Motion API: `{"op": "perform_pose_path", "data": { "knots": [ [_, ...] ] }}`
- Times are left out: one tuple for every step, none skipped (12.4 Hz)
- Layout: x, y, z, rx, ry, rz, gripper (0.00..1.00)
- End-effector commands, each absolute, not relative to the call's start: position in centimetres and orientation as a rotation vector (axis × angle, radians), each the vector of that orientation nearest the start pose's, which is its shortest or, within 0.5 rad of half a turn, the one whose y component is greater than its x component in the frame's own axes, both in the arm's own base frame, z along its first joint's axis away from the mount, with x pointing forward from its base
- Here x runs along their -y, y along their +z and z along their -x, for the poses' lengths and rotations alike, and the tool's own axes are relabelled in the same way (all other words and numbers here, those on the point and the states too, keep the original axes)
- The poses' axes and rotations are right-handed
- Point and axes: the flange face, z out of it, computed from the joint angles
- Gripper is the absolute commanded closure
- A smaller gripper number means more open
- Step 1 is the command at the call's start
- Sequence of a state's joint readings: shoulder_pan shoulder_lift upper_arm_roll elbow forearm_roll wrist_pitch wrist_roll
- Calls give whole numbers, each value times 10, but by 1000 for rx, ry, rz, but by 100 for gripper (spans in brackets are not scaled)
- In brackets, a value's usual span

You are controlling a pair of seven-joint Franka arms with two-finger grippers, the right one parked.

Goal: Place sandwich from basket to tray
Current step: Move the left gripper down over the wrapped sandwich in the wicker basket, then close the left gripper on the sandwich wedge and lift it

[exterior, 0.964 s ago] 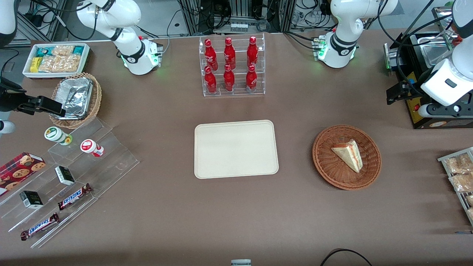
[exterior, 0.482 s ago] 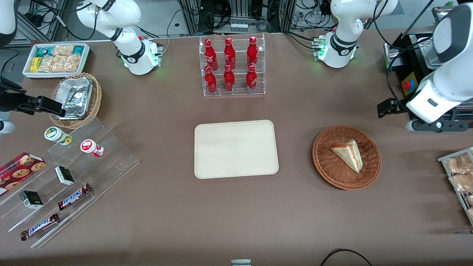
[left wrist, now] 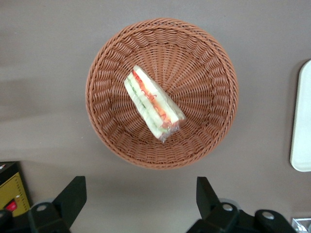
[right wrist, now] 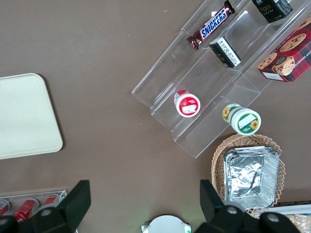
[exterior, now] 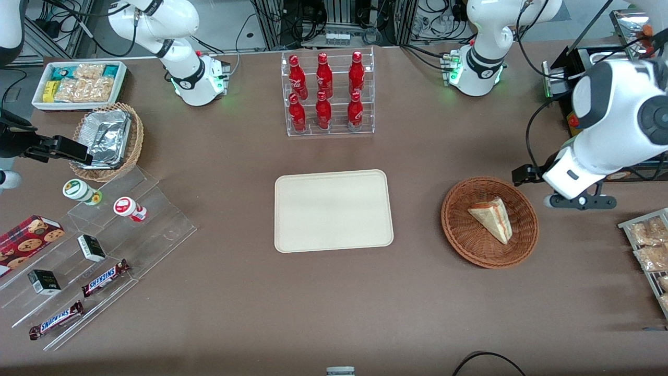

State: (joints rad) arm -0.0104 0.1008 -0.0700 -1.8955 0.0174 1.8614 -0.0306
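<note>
I'm watching the triangular clear-wrapped sandwich (left wrist: 153,106) lying in the round reddish-brown wicker basket (left wrist: 214,68), well apart from the cream rectangular plastic tray (exterior: 292,230). My left gripper (left wrist: 141,194) is hanging above the table just beside that basket, fingers (left wrist: 73,194) spread wide and gripping nothing.

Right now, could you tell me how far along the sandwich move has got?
Nothing is delivered yet: the sandwich lies in the basket and the tray holds nothing. In hand is the approach: the gripper hovers open beside the basket, toward the working arm's end, touching nothing. Grasping, carrying and placing are all left.
</note>
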Motion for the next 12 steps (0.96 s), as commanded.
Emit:
{"op": "perform_pose_path", "data": {
  "knots": [
    [48, 417, -580, -47, 197, 3118, 0],
    [56, 410, -580, -42, 191, 3115, 0],
    [61, 402, -578, -12, 172, 3115, 0],
    [61, 394, -575, 31, 145, 3115, 0],
    [61, 388, -572, 85, 127, 3115, 0],
    [61, 383, -571, 165, 112, 3112, 0],
    [61, 379, -571, 270, 97, 3105, 0],
    [60, 372, -568, 347, 87, 3099, 0],
    [59, 369, -565, 423, 64, 3092, 0],
    [57, 361, -560, 511, 36, 3084, 0],
    [57, 353, -555, 589, 8, 3076, 0],
    [56, 347, -552, 678, -5, 3063, 0]
  ]
}}
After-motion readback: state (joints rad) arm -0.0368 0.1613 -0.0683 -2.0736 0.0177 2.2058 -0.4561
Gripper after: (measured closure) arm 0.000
